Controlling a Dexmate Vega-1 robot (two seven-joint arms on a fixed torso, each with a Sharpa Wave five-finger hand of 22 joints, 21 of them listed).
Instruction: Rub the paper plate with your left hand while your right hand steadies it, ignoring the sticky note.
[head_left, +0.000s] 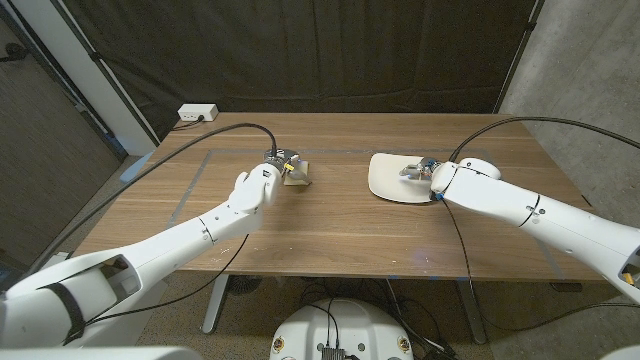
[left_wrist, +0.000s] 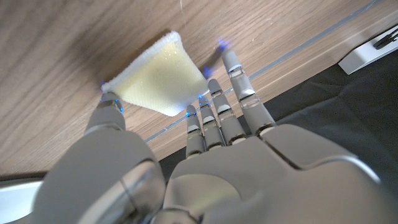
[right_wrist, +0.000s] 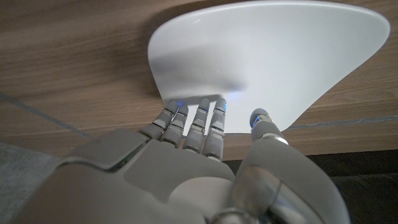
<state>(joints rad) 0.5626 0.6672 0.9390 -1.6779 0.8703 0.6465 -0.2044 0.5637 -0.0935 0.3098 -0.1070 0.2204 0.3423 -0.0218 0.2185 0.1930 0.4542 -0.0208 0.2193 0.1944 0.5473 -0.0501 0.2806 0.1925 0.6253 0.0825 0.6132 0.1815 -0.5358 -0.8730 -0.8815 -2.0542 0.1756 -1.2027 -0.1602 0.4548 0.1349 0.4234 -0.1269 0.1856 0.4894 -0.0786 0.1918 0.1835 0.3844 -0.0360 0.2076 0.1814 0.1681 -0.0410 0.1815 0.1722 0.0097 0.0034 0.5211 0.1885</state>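
Head view shows one hard white plate (head_left: 398, 177) on the right side of the wooden table (head_left: 330, 235), toward the far edge, with my right hand (head_left: 425, 171) at its right rim. In the right wrist view, my fingertips (right_wrist: 203, 104) touch the plate's rim with the thumb just beside it; I'd call that pressing on the rim, not a closed grip. My left hand (head_left: 272, 172) is well apart, left of centre, touching one yellowish sponge (head_left: 296, 176). The left wrist view shows the sponge (left_wrist: 160, 73) caught between my thumb and spread fingers, one corner lifted; whether it is truly pinched I cannot tell. I judge the plate light, thin and slippery on the wood, but stiff. It should be steadied by pressing down on the rim, with the open middle left for rubbing.
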